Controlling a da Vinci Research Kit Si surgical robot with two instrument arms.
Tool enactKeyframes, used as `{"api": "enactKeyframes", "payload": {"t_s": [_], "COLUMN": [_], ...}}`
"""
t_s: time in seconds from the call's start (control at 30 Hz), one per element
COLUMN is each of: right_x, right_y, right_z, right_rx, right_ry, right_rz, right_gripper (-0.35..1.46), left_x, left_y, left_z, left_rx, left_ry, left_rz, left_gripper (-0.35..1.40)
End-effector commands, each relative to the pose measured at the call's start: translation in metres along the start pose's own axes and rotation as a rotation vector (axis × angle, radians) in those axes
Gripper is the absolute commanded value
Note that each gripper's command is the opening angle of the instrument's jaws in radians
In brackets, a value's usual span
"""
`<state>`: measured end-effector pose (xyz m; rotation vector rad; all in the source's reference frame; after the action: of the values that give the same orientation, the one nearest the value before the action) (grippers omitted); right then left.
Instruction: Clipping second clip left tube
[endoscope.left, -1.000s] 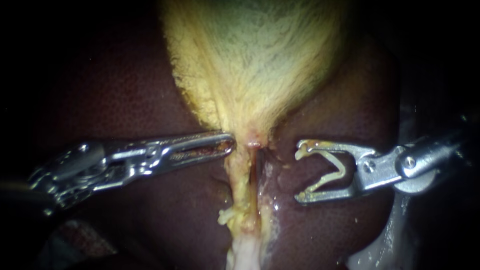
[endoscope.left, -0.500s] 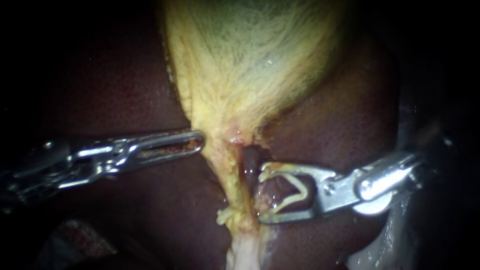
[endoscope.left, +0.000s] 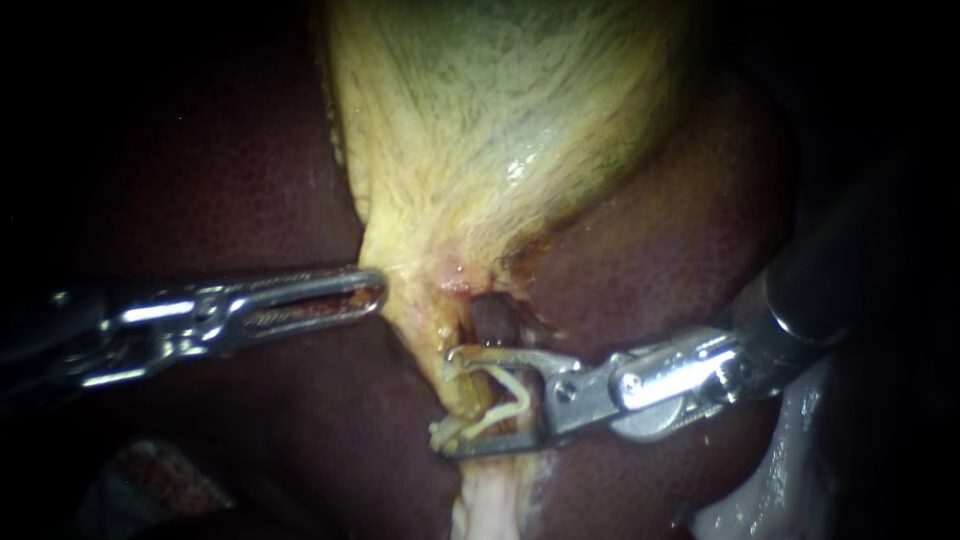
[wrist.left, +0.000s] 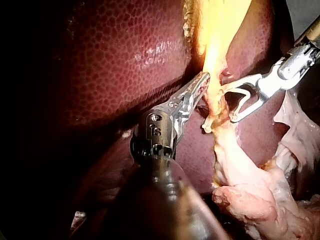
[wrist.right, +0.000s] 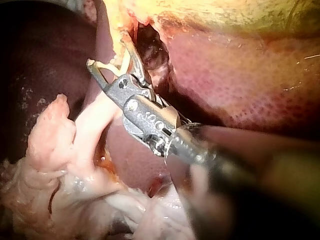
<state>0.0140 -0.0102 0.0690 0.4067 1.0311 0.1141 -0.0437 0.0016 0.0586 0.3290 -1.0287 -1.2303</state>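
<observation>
Holding the left instrument (endoscope.left: 375, 290) in from the left over the dark liver (endoscope.left: 200, 180), with its long slotted jaws lying together and gripping at the tip, and pulling to the left, the left edge of the yellow tissue where the gallbladder (endoscope.left: 500, 130) is narrowing to its neck. Reaching in from the right with the right instrument (endoscope.left: 446, 402), spreading its jaws wide and carrying an open pale clip (endoscope.left: 522, 402) between them, one leg hooked at each jaw tip and the bend sitting back toward the hinge. Straddling the left tube (endoscope.left: 432, 330) with those jaws: laying the far jaw across it just on the near side of the neck and the near jaw across it closer still, so that the yellowish strand is running between the clip's legs, only just inside the mouth. Crossing the far jaw over a darker tube (endoscope.left: 493, 320) lying immediately right of the left tube, in the small hollow under the neck. Standing the two tips near each other but apart, with the far stretch of the left tube between them. Seeing the strand widening, toward the near edge, into whitish tissue (endoscope.left: 490, 505). Finding the same from the left wrist camera: gripping the yellow strand with the closed tip from one side, taking it into the clip's open mouth from the other. Finding, from the right wrist camera, the clip's legs ahead of the hinge and the whitish tissue lying beside and under the shaft.
</observation>
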Motion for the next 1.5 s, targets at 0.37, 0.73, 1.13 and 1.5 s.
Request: {"api": "enactKeyframes", "payload": {"t_s": [0.37, 0.73, 1.13, 1.5], "right_x": [-0.0021, -0.0015, -0.0007, -0.0009], "right_y": [0.0008, -0.0013, -0.0013, -0.0011], "right_z": [0.0013, 0.0040, 0.0066, 0.0056], "right_rx": [-0.019, 0.120, 0.154, 0.124], "right_ry": [-0.052, -0.036, -0.031, -0.085], "right_rz": [-0.001, -0.026, -0.090, -0.079], "right_gripper": [0.58, 0.52, 0.49, -0.20], "left_x": [-0.0014, -0.0015, -0.0013, -0.0011], "left_y": [-0.0017, -0.0021, -0.0022, -0.0022], "left_z": [-0.0008, -0.0001, 0.0007, 0.0010], "left_rx": [0.008, 0.003, 0.005, 0.006], "left_ry": [-0.022, -0.028, -0.028, -0.028], "left_rz": [0.007, 0.023, 0.024, 0.025], "left_gripper": [-0.35, -0.35, -0.35, -0.35]}}
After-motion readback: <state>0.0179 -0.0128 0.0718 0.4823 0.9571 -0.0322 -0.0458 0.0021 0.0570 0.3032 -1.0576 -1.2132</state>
